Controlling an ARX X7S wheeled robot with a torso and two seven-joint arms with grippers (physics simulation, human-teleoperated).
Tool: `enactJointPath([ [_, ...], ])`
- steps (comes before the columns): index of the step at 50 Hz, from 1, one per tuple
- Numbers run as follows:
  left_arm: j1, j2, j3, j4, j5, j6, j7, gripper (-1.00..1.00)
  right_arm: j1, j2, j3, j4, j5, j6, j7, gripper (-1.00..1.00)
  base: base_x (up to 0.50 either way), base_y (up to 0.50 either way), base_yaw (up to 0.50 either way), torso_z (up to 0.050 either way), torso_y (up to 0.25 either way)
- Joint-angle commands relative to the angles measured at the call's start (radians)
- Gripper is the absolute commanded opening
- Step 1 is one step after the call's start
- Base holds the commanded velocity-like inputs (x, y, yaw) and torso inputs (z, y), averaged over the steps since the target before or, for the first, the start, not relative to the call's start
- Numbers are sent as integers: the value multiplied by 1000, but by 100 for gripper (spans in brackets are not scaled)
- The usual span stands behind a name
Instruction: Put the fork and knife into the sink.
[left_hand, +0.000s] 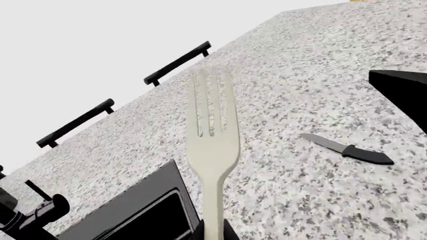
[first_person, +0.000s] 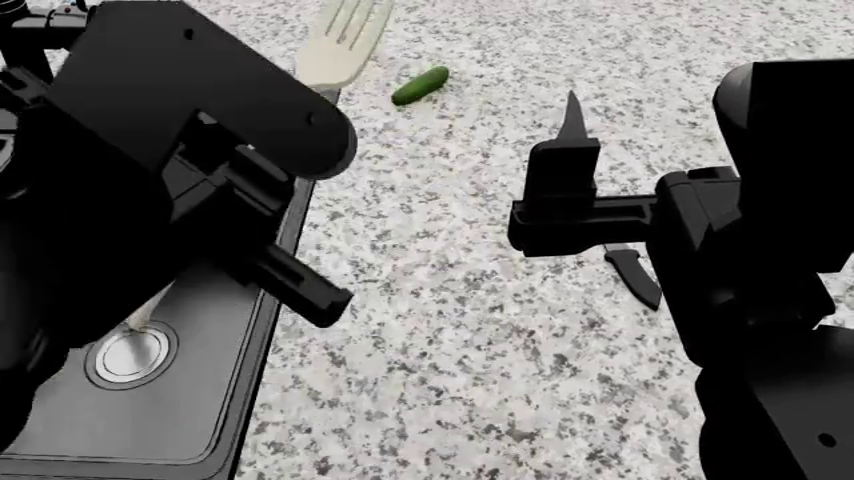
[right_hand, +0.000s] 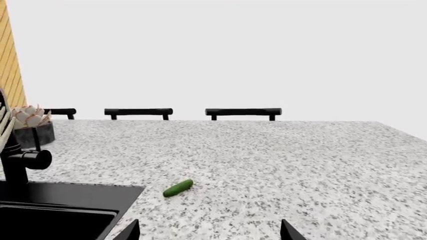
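The speckled granite countertop carries everything, and the black sink is set into its left side. One basin is visible in the head view, with a round silver drain and nothing else seen lying in it. The black faucet stands at the sink's far edge, beside a small potted succulent.

The left gripper is closed on the handle of the cream fork; the tines are held out past the basin's far right corner, over the granite, apparently so the fork can be carried above the basin and dropped. The right gripper is spread apart, empty, and poised over the knife, which lies flat on the granite well right of the sink, judged ready for a descent. A small green cucumber lies near the fork's tines, apart from both.
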Motion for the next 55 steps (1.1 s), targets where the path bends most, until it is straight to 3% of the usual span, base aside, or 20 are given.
enactJointPath([
  [1,-57,-104,94,-165,455,78,401,-100,-1,3,-1,1,8,-5,3,100,0,0,0,0,0],
  [6,-87,-135,261,-317,695,195,639,-100,-9,8,-5,10,7,-18,2,100,0,0,0,0,0],
  [9,-84,-131,313,-450,746,215,721,-100,-7,7,-4,7,11,-12,5,100,0,0,0,0,0],
  [20,-76,-128,450,-664,820,233,954,-100,2,-1,7,-11,25,21,23,100,0,0,0,0,0],
  [22,-71,-107,414,-743,790,207,930,-100,-2,1,10,-11,27,18,23,100,0,0,0,0,0],
  [38,23,-93,538,-825,805,203,1130,-100,-16,14,12,-17,37,8,25,100,0,0,0,0,0],
  [46,80,17,609,-1073,894,357,1278,-100,-13,9,5,-15,43,12,33,100,0,0,0,0,0],
  [51,97,230,648,-1563,995,587,1457,-100,-7,8,13,-25,52,32,40,100,0,0,0,0,0],
  [55,105,233,550,-1570,1071,555,1442,-100,-19,10,19,-26,55,25,40,100,0,0,0,0,0],
])
